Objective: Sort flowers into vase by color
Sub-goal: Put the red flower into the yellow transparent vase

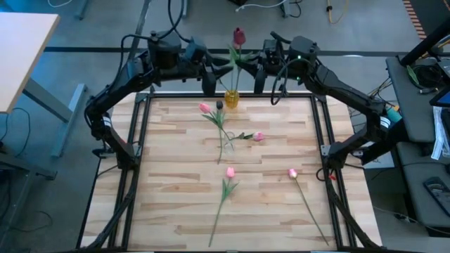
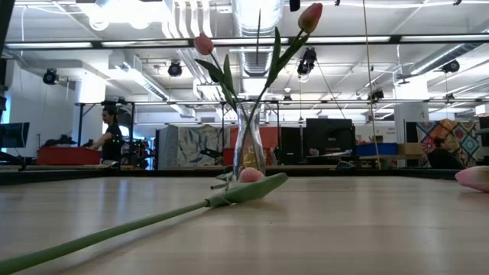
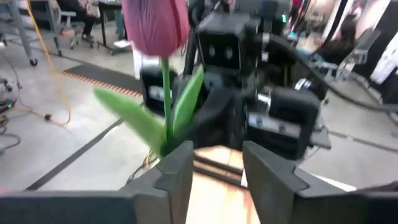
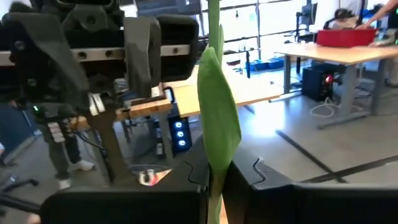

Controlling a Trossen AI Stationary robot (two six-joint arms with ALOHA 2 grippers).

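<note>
Lying closest to the low camera, a long green tulip stem [image 2: 114, 229] runs across the pale wooden slatted tabletop [image 1: 176, 176] toward its light pink head [image 2: 250, 175], which rests just in front of the clear glass vase [image 2: 249, 145].

From above, two light pink tulips lie loose on the wood: one at the centre nearer the front [image 1: 230, 172], and one to the right [image 1: 292, 173] with its stem trailing toward the near right corner. Each has a thin green stem and leaves.

The clear vase stands near the middle of the table. The low view shows two stems in it, one topped by a pink head [image 2: 203, 44] and one by a pinkish-orange head [image 2: 310, 17]. A dark maroon tulip [image 1: 239, 35] rises above the yellow vase at the far edge in the high view.

The right gripper [image 4: 214, 177] pinches that stem, with a broad green leaf [image 4: 219, 124] standing above its fingers. The left gripper [image 3: 214, 165] hangs spread just to the left of the yellow vase, gripping nothing, with the maroon head [image 3: 155, 25] in front of it.
</note>
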